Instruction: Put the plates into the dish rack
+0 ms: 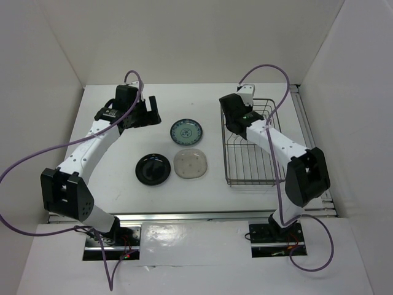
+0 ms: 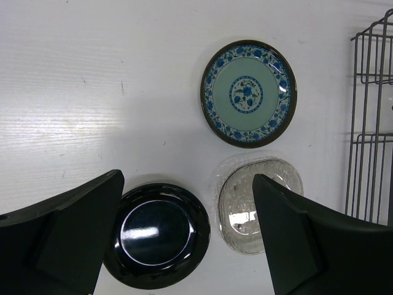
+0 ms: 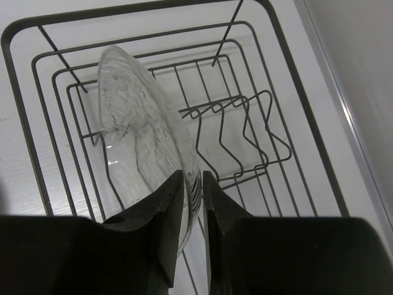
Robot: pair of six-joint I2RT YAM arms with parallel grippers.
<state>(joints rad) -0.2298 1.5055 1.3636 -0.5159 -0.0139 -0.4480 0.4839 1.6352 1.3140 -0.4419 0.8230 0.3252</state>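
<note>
Glass plate (image 3: pixel 141 135) upright in dish rack (image 1: pixel 245 163), right gripper (image 3: pixel 193 178) narrow round its rim, grip unclear. Blue plate (image 1: pixel 185 131), black plate (image 1: pixel 153 169), beige plate (image 1: pixel 190 163) wait left of rack; left gripper (image 2: pixel 187 184) wide open, empty.

1. Your left arm (image 1: pixel 92 147) reaches forward, bent at the elbow. The left gripper (image 2: pixel 187 184) faces downward, jaws spread wide and holding nothing.
2. Your right arm (image 1: pixel 279 144) stretches forward and leftward. The right gripper (image 3: pixel 193 181) tilts downward, jaws a narrow slit apart.
</note>
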